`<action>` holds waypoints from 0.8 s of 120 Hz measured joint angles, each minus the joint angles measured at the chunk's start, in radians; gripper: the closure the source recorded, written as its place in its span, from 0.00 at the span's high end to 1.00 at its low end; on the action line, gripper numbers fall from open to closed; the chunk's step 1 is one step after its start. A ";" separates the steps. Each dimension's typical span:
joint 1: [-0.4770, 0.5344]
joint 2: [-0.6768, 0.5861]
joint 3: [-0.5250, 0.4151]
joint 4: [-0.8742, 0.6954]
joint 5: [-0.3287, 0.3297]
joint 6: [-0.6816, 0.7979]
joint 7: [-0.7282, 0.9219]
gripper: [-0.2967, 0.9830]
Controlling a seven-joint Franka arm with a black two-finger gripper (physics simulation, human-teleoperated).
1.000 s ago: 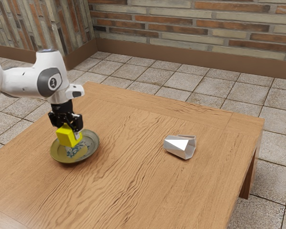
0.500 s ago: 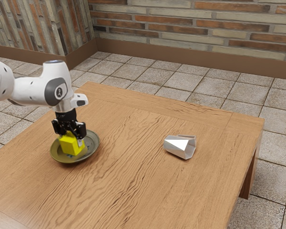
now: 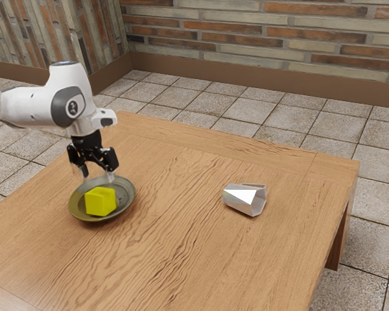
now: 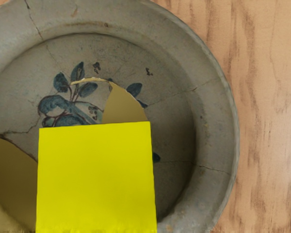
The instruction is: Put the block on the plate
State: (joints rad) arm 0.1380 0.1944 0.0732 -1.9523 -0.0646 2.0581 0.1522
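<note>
Gripper (image 3: 98, 175) wide open, empty, above yellow block (image 3: 100, 201). Block sits flat inside plate (image 3: 130, 194), apart from fingers. Probably light, stiff, hardly fragile; smooth faces might slip. If regripped: opposite upright sides, mid-height. Plate looks cracked, likely brittle. Exterior view: silver cup (image 3: 245, 199) at plate's three o'clock, on table (image 3: 181, 253).

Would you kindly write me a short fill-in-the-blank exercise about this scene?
The block on the plate is coloured ____.
The gripper above the block is not shut but ____.
The silvery cup lies on its ____.
The table is made of ____.
Missing words: yellow; open; side; wood.
</note>
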 joint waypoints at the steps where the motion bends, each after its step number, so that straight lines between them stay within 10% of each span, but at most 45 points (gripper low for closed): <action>1: 0.000 -0.003 -0.001 0.001 0.000 -0.003 0.000 0.75; 96: -0.013 -0.194 -0.321 0.378 0.001 -0.486 -0.098 0.77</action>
State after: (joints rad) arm 0.1255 0.0008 -0.2474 -1.5740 -0.0640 1.5724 0.0539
